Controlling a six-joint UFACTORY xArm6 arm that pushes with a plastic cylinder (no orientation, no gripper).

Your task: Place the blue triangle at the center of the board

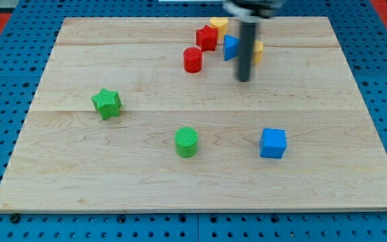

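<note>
While the rod stands upright near the board's [200, 188] top edge, my tip [244, 79] rests on the wood just below and to the view's right of the blue triangle [230, 47], close beside it; touching or not, I cannot tell. The triangle lies among a red block [206, 38], a red cylinder [192, 60] and two yellow blocks [218, 25], one half hidden behind the rod [258, 51].

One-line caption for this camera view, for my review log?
My tip rests just right of the blue triangle near the board's top edge, far from centre.
</note>
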